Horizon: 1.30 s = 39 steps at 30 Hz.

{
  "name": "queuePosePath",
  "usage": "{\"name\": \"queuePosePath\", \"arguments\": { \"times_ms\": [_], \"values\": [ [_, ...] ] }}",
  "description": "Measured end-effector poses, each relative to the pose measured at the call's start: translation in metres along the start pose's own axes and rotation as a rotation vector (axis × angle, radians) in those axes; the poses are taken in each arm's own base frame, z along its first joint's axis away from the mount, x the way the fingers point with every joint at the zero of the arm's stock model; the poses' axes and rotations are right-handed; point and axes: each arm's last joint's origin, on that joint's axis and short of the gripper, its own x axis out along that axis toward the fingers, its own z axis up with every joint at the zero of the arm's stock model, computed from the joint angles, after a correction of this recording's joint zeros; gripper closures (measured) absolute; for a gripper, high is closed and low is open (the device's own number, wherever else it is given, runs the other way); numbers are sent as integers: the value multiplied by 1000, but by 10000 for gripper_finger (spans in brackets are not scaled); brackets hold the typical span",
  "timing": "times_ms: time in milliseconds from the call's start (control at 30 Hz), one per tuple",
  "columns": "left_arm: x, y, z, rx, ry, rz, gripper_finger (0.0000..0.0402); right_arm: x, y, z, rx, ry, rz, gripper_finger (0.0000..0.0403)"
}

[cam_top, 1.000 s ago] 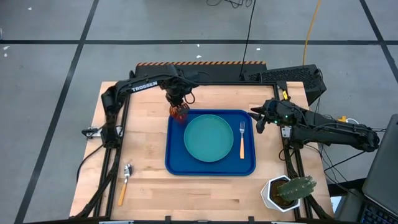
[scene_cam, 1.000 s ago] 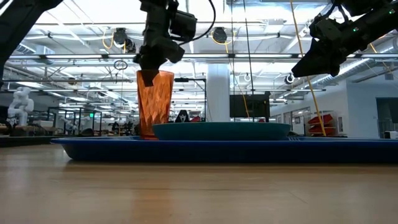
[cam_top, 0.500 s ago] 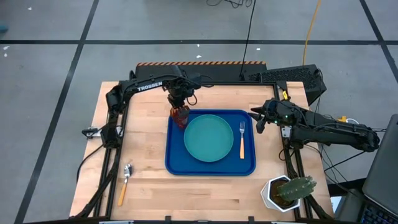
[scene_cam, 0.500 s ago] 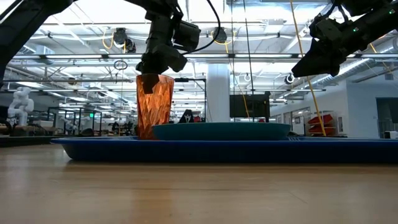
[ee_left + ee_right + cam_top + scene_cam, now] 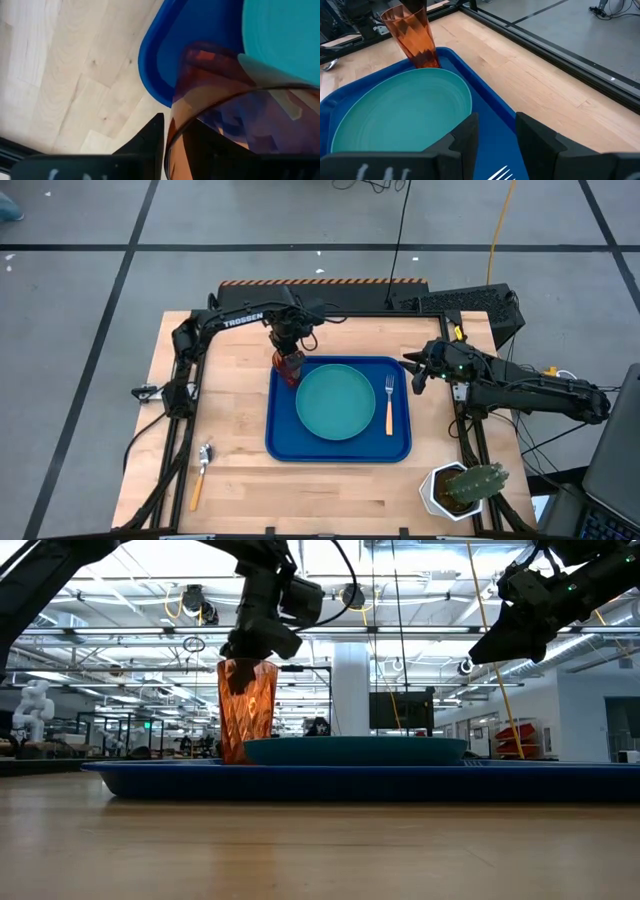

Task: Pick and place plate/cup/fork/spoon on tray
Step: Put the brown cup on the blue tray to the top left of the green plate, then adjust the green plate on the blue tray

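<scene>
On tray (image 5: 340, 448): I count plate (image 5: 335, 402), fork (image 5: 389, 404), cup (image 5: 290, 367).
Outstanding: spoon (image 5: 201, 470), off the tray on counter (image 5: 240, 480).
Left gripper (image 5: 288, 352) fingers: straddling cup rim; grip unclear.
Right gripper (image 5: 412, 372) fingers: parted, empty.

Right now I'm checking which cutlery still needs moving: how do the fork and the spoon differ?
The fork lies in the blue tray, beside the plate; the spoon lies on the bare wooden table, off the tray, near the left arm's side. The fork ends in tines, the spoon in a rounded bowl. Both have orange handles and silver heads, and neither hand touches either.
</scene>
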Motion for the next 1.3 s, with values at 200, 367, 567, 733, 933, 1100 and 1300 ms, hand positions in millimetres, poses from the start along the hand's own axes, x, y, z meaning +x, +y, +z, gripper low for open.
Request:
{"name": "queuePosePath", "arguments": {
  "times_ms": [200, 367, 567, 733, 933, 1100, 1300],
  "values": [
    [-3, -1, -2, 5, -7, -1, 328, 0, 0, 0, 0, 0, 0, 282],
    [-4, -2, -3, 14, -5, -1, 328, 0, 0, 0, 3, 0, 0, 282],
    [-4, -4, -3, 21, -5, -4, 327, 0, 0, 0, 4, 0, 0, 282],
    [-4, -4, -3, 21, -12, -5, 325, 0, 0, 0, 3, 0, 0, 282],
    [-4, -3, -3, 17, -12, -5, 284, 0, 0, 0, 4, 0, 0, 282],
    [-4, -3, -3, 17, -12, -5, 242, 0, 0, 0, 4, 0, 0, 282],
    [-5, -2, -5, 17, 8, -11, 227, 0, 0, 0, 4, 0, 0, 282]
  ]
}}
